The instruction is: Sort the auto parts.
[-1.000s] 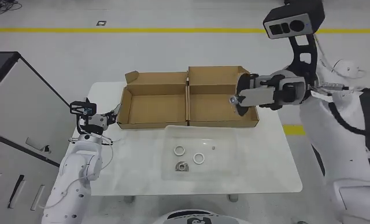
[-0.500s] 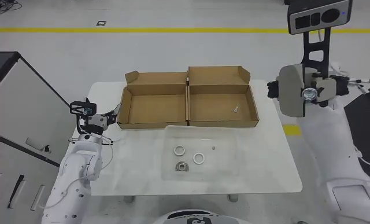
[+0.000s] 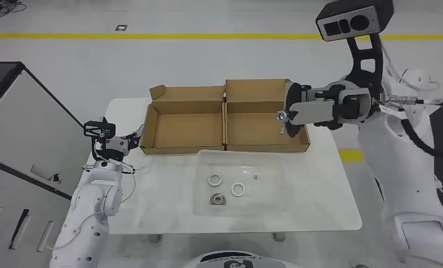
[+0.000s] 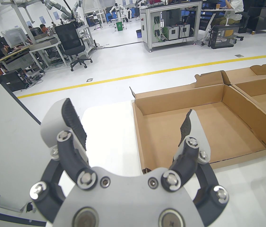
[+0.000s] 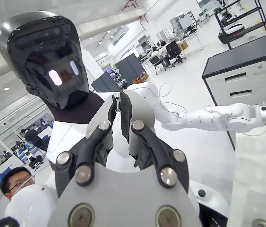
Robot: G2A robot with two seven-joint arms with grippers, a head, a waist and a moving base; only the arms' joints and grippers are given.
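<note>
Two open cardboard boxes stand side by side at the back of the table, the left box (image 3: 183, 129) and the right box (image 3: 259, 126). My right gripper (image 3: 282, 117) hangs over the right box's right end. Seen from its own wrist, that right gripper (image 5: 118, 100) is shut on a small threaded metal part (image 5: 117, 102). Another small metal part (image 3: 282, 129) lies on the box floor beneath it. My left gripper (image 3: 133, 139) is open and holds nothing, at the table's left edge beside the left box (image 4: 194, 124). A clear tray (image 3: 277, 199) holds two white rings (image 3: 215, 179), a metal piece (image 3: 219, 199) and a tiny screw (image 3: 255, 176).
A grey cabinet (image 3: 28, 122) stands left of the table, close to my left arm. Bare white tabletop lies in front of the tray and to its right (image 3: 325, 192).
Half a second ago the right arm was swung out past the table's right side. It is now back over the right box, about where it was a second ago. The left arm has kept still.
</note>
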